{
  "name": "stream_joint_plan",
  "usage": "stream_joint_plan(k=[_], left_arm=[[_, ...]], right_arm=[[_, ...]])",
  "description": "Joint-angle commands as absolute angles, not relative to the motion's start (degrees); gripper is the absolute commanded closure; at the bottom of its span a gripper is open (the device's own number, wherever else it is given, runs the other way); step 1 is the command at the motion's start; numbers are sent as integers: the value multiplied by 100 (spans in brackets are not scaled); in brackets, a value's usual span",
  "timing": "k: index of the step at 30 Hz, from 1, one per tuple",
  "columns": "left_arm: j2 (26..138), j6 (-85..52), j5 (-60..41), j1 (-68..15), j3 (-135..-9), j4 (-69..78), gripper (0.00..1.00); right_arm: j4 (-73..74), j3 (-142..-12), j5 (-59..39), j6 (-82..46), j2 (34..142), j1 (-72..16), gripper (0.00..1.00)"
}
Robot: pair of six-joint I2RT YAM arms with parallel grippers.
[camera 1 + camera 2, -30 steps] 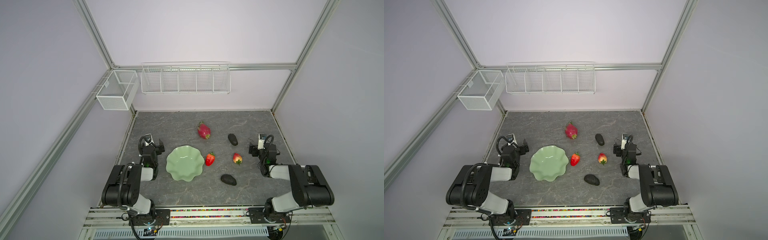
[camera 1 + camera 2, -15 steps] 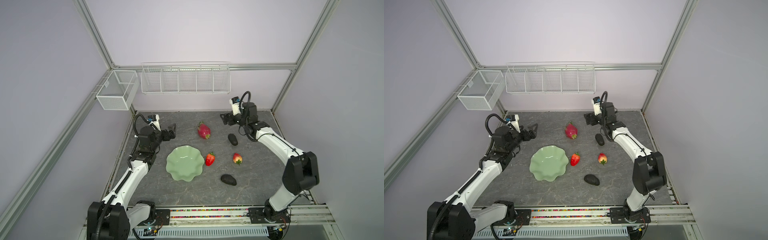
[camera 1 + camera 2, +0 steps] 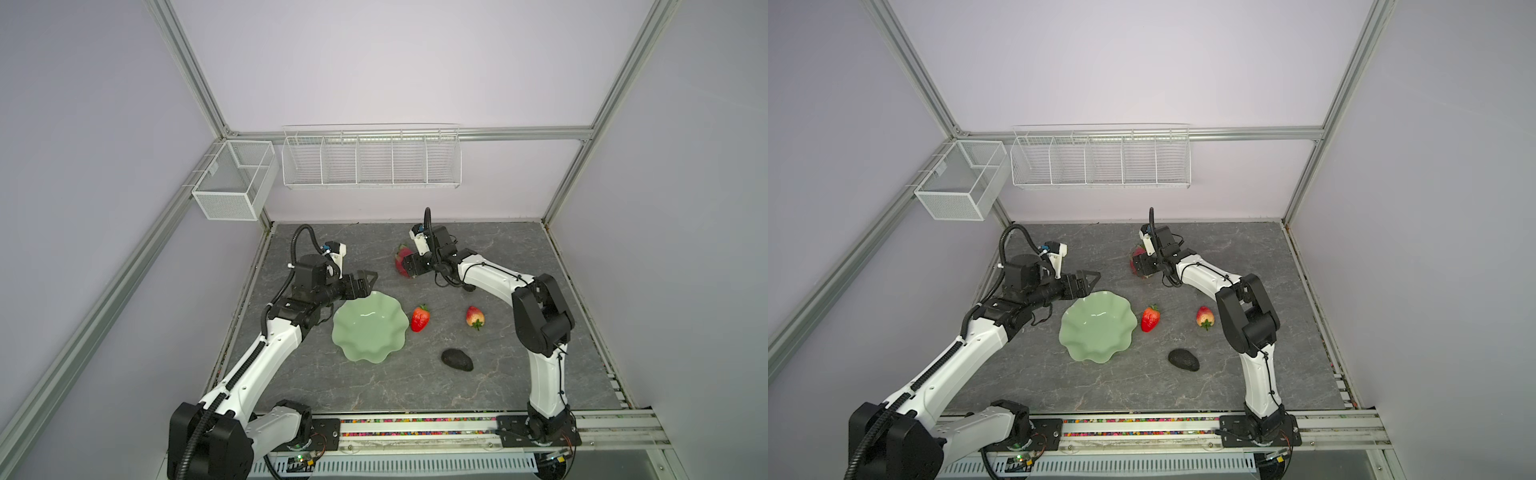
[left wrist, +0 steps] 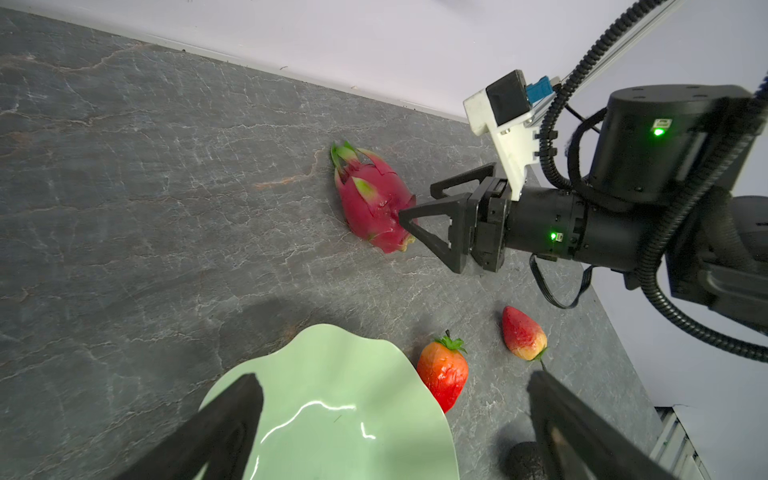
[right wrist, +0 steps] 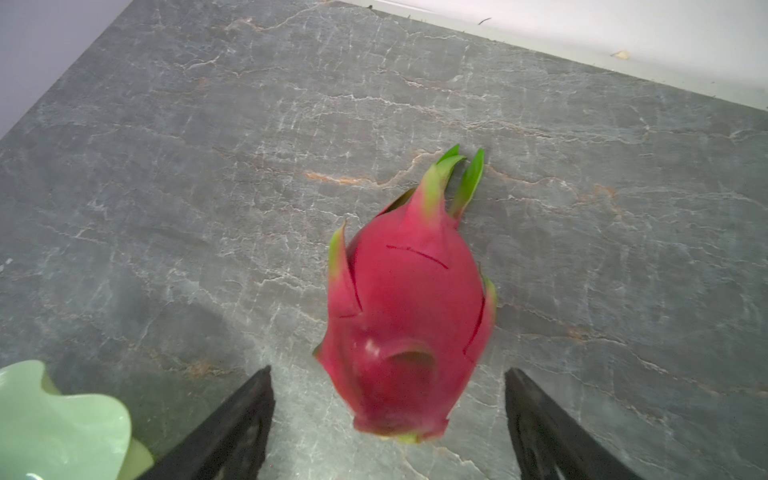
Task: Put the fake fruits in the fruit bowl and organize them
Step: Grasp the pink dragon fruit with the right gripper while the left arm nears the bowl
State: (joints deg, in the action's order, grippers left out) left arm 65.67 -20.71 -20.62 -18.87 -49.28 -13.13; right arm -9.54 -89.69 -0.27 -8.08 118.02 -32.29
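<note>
While my right gripper [image 5: 388, 370] stands spread either side of the dragon fruit [image 5: 407, 316] | fruit lies on tabletop [image 5: 166, 166] near its far edge | probably light, stiff, slick plastic | grip across widest middle

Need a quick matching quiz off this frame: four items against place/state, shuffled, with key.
Items
1. dragon fruit
2. fruit bowl
3. avocado
4. left gripper

Place or state
A. pale green, no fruit in it
B. open, by the bowl's far rim
C. magenta, lying nearest the back wall
D. dark, lying nearest the front rail

Pairs: 1-C, 2-A, 3-D, 4-B
</note>
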Motion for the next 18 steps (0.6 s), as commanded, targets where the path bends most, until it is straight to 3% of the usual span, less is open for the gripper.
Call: stream_joint_plan(k=[1,8,18], left_arm=[[6552,-2209,-2166,-1907,-4841,-1324,1],[6740,-2320,-2242,-1907,-4772,-1055,1],[6757,-2316,-2312,-1907,-4654,-1001,1]], right_arm=[[-663,-9070,319,-897,11964,-3227,12],[-826,-9596,-160,-858,12472,-3226,12],[-1392,-10147,162,-820,13083,-3261,12]])
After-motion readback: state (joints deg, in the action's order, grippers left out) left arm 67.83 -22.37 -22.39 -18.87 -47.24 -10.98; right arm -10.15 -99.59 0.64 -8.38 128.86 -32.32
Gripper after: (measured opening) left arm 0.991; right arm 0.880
